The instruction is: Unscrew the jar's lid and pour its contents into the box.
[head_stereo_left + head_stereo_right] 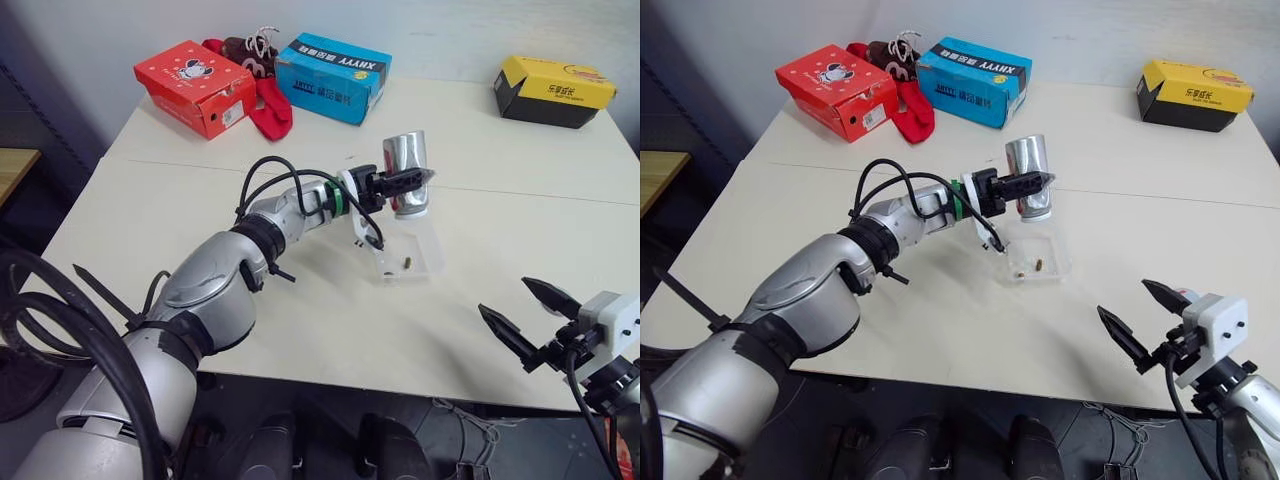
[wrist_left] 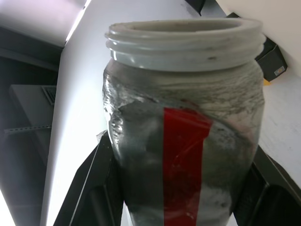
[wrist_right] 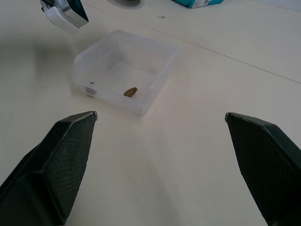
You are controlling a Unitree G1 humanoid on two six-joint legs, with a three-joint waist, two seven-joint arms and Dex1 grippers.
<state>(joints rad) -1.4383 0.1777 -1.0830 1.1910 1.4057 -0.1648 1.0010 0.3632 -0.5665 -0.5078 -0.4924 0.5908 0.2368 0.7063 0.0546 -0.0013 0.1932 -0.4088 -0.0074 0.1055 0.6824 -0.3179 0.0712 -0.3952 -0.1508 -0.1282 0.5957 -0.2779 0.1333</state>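
Left gripper [image 1: 1032, 186]: black fingers clamped on jar [image 1: 1028, 176], held in air above far edge of box [image 1: 1058, 262]. Jar: silver-grey, red label stripe, threaded neck bare, mouth seemingly turned downward toward box, though tilt hard to judge. Box: clear shallow plastic tray on white table [image 1: 1140, 180]. Contents [image 1: 1038, 265]: small brown bits on box floor. Right gripper [image 1: 1138, 314]: fingers spread wide, nothing between them, low over near table edge, well apart from box.
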